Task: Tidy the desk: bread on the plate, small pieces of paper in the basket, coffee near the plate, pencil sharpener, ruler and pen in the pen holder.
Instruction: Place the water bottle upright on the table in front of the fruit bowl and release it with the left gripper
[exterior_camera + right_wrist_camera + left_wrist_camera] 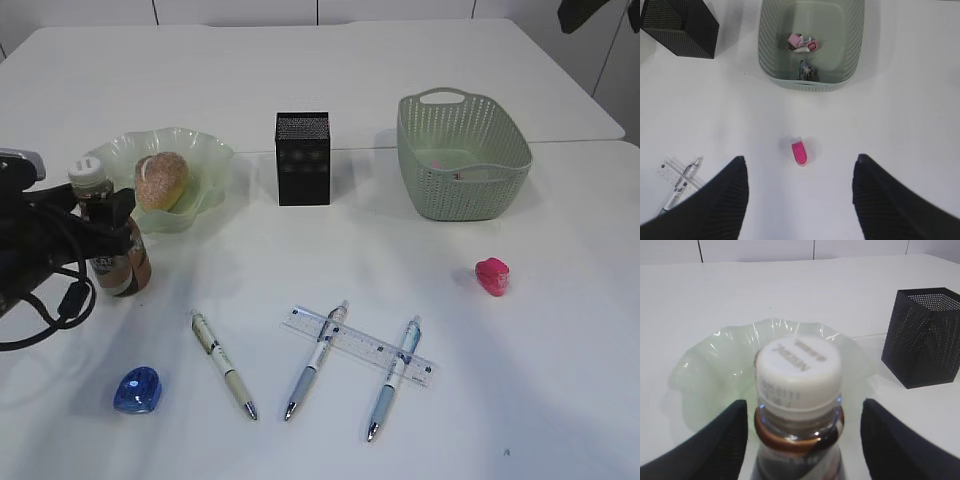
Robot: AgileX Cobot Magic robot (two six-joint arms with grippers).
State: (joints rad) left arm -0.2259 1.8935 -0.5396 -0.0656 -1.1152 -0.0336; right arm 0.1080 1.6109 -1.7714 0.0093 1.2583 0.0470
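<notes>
So the white counter [330,80] fills nearly the whole exterior view, smooth and matte, with a seam running across it at about 12 o'clock behind the basket, and pale wall panels showing beyond its far edge. At 9 o'clock the left gripper [105,215] straddles the coffee bottle [118,250]; in the left wrist view its fingers [715,440] stand spread on either side of the bottle's neck with gaps visible, so it is released, not clamping. The bottle stands upright just beside the green plate [205,160], which carries the bread [160,180]. At 12 o'clock of the counter's middle sits the black pen holder [302,158], and at 1 o'clock the green basket [465,160], with small pieces of paper [801,42] lying in it. A pink pencil sharpener [492,276] lies at 3 o'clock, and a blue one [137,390] at 7 o'clock. Toward 6 o'clock three pens lie near one another: the left pen [224,364] apart, the middle pen [316,360] and the right pen [394,378] both crossing the clear ruler [356,345]. The right gripper [800,200] hangs spread wide above the pink sharpener, holding nothing.
</notes>
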